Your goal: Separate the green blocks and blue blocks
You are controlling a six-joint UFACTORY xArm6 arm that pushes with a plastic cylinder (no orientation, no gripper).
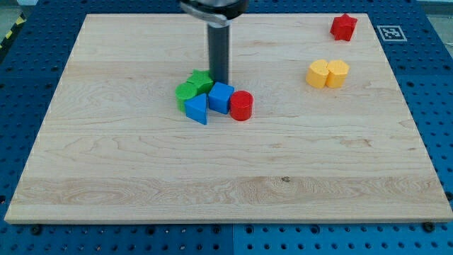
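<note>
A tight cluster sits left of the board's middle. A green star block (200, 80) and a green round block (187, 92) lie at its upper left. A blue cube (220, 97) and a blue triangular block (197, 108) lie just below and right of them, touching them. A red cylinder (241, 105) touches the blue cube's right side. My tip (219, 82) stands at the top of the cluster, right beside the green star and just above the blue cube.
Two yellow blocks (328, 73) sit together at the upper right. A red star block (344, 26) lies near the top right corner. The wooden board (226, 177) rests on a blue perforated table.
</note>
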